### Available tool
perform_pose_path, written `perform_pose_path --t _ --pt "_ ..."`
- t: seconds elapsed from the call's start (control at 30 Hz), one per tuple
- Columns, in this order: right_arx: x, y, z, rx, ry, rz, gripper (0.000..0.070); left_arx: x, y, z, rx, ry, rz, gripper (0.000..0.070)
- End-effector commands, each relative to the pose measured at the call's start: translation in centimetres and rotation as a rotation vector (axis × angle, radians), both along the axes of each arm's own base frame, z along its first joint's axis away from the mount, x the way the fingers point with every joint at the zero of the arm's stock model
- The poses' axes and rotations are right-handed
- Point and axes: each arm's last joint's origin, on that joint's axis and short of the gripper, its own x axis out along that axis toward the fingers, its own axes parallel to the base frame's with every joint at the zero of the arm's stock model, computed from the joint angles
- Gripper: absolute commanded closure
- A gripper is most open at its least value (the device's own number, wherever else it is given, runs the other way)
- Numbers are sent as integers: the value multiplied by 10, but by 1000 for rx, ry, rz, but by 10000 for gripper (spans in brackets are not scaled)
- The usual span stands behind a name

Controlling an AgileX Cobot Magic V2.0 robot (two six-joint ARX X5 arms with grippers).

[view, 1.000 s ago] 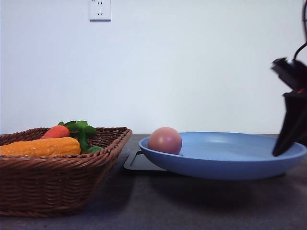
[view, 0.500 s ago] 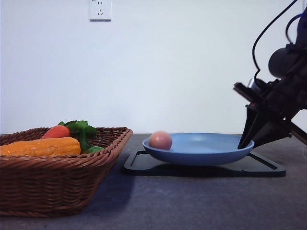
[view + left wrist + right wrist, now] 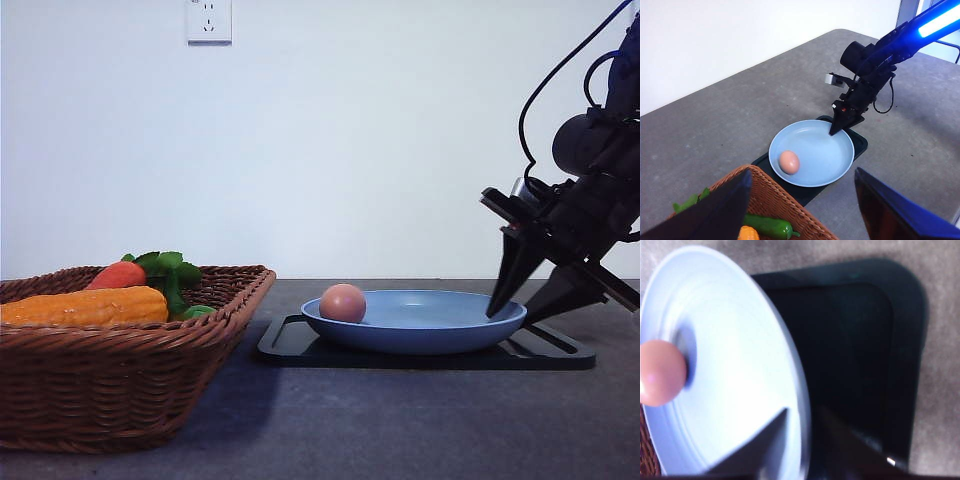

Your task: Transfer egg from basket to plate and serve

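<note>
The pinkish-brown egg (image 3: 342,302) lies on the left part of the light blue plate (image 3: 430,328), which rests flat on a black tray (image 3: 540,352). My right gripper (image 3: 520,312) is at the plate's right rim, open, with one finger inside the rim and one outside. The right wrist view shows the rim of the plate (image 3: 740,365) running between the fingers and the egg (image 3: 660,372) at the far side. The wicker basket (image 3: 110,370) stands to the left. My left gripper (image 3: 802,172) hovers open above the basket (image 3: 770,195), looking down on the egg (image 3: 789,162) and the plate (image 3: 825,150).
In the basket lie a carrot (image 3: 118,275), an orange corn cob (image 3: 85,305) and a green pepper (image 3: 767,226). Dark grey table surface (image 3: 400,420) lies in front of the tray. A white wall with a socket (image 3: 208,20) is behind.
The plate with the egg has come down from a raised position onto the black tray and further from the camera. The right gripper's fingers have spread at the rim.
</note>
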Motion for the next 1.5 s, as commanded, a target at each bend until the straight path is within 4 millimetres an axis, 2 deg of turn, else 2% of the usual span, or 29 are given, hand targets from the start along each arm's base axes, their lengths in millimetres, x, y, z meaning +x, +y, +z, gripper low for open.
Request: perform_pose_path --t 0.0,0.23,0.43,0.5,0.57,0.7,0.8,0.83,1.0,1.17,1.3,1.47 --pt "7 0 -1 -3 -28 15 463 0 -1 7 -23 -7 -1 274" --pt "13 -16 12 2 -65 -23 463 3 -5 5 -10 2 -1 274" --pt "18 -45 46 6 -124 -73 464 7 -11 3 9 15 -1 292" --pt "16 -54 60 23 -147 -77 467 9 -15 1 21 22 0 321" --pt "9 -59 74 38 -172 -76 506 13 -19 -1 42 26 4 366" --pt "-9 -58 97 29 -180 -57 610 26 -30 -8 127 18 51 526" --pt "-25 -48 111 14 -191 -12 662 39 -39 -16 201 32 92 681" --pt "-31 -41 114 -2 -202 10 679 44 -41 -19 221 42 111 699" --pt "-66 -9 122 -127 -245 75 700 75 -39 -34 294 117 242 700" --pt "-109 19 116 -274 -372 114 700 98 -19 -52 282 201 401 700" --pt "-140 35 103 -381 -545 102 700 99 0 -75 204 239 461 700" --pt "-173 44 80 -435 -716 55 700 81 17 -111 92 209 513 700"
